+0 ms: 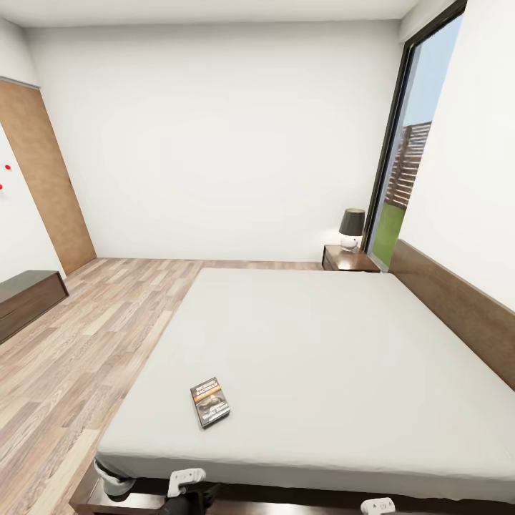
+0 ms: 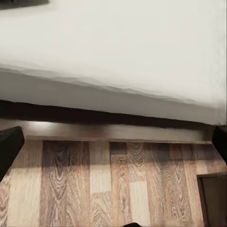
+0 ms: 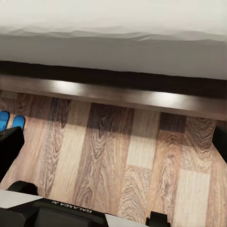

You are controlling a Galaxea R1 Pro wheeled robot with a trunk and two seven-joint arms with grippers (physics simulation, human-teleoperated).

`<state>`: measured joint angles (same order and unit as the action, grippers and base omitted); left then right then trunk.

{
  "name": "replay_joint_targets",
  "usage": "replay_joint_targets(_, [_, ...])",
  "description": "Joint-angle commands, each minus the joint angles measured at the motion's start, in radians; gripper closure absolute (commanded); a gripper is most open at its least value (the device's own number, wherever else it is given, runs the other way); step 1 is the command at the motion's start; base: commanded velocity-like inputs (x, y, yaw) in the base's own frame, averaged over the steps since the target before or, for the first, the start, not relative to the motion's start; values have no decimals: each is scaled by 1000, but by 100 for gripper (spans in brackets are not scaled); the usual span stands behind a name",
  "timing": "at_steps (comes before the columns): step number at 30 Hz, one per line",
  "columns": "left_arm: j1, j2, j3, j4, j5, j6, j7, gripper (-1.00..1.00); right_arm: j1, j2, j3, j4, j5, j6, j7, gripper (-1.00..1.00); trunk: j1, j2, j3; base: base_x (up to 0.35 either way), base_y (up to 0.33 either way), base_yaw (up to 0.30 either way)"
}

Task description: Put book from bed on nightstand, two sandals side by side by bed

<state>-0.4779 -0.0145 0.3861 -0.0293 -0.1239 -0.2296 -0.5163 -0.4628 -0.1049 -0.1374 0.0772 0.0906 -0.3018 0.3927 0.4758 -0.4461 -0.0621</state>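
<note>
The book (image 1: 210, 402), black and orange, lies flat on the pale mattress of the bed (image 1: 322, 343), close to the near edge. A dark wood nightstand (image 1: 349, 259) stands at the bed's far corner by the window. Two blue sandal tips (image 3: 11, 121) lie on the plank floor beside the bed frame. My left gripper (image 2: 115, 146) is open above the floor facing the bed's side, holding nothing. My right gripper (image 3: 115, 144) is also open and empty, near the frame (image 3: 118, 94).
A black-shaded lamp (image 1: 351, 227) sits on the nightstand. A long low dark cabinet (image 1: 25, 297) stands at the left wall near a wooden door (image 1: 43, 179). The brown headboard (image 1: 458, 307) runs along the right wall. Wood-plank floor (image 1: 79, 343) stretches left of the bed.
</note>
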Motion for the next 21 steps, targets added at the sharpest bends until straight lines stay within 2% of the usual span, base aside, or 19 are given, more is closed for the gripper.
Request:
replay_joint_targets(1, [-2,12,8,-1,-10,-2,-60,-100,-2,-1,-8,4,10,-7,1,-100,1,-2,-2,0,0,0])
replay_joint_targets(4, [-11,34,9,-9,-9,42,-208,-100,-2,-1,-8,4,9,-7,1,-100,1,-2,-2,0,0,0])
replay_joint_targets(7, [-15,38,10,-91,-8,162,-253,-100,-2,-1,-8,4,9,-7,1,-100,1,-2,-2,0,0,0])
replay_joint_targets(8, [-16,36,10,-155,-7,227,-262,-100,-2,-1,-8,4,9,-8,1,-100,1,-2,-2,0,0,0])
replay_joint_targets(9, [-16,35,9,-191,-7,260,-265,-100,-2,-1,-8,4,9,-8,1,-100,1,-2,-2,0,0,0])
replay_joint_targets(10, [-17,34,9,-269,-6,328,-270,-100,-2,-1,-8,4,9,-8,1,-100,1,-2,-2,0,0,0])
replay_joint_targets(11, [-17,32,9,-308,-6,361,-272,-100,-2,-1,-8,4,9,-8,1,-100,1,-2,-2,0,0,0])
replay_joint_targets(12, [-17,23,8,-430,-4,470,-275,-100,-2,-1,-8,4,9,-8,0,-100,1,-2,-2,0,0,0])
replay_joint_targets(13, [-18,16,8,-508,-2,542,-277,-100,-2,-1,-8,4,9,-8,0,-100,1,-2,-2,0,0,0])
replay_joint_targets(16, [-20,8,8,-660,10,682,-280,-100,-2,-1,-8,4,9,-8,0,-100,1,-2,-2,0,0,0])
replay_joint_targets(17, [-26,6,8,-730,29,750,-280,-100,-2,-1,-8,4,9,-8,0,-100,1,-2,-2,0,0,0])
replay_joint_targets(18, [-31,6,8,-762,44,784,-280,-100,-2,-1,-8,4,9,-8,0,-100,1,-2,-2,0,0,0])
replay_joint_targets(19, [-46,5,8,-818,82,846,-280,-100,-2,-1,-8,4,9,-8,0,-100,1,-2,-2,0,0,0])
replay_joint_targets(20, [-55,5,8,-841,104,875,-280,-100,-2,-1,-8,4,9,-8,0,-100,1,-2,-2,0,0,0])
replay_joint_targets(21, [-76,4,8,-878,152,924,-277,-100,-2,-1,-8,4,9,-8,0,-100,1,-2,-2,0,0,0])
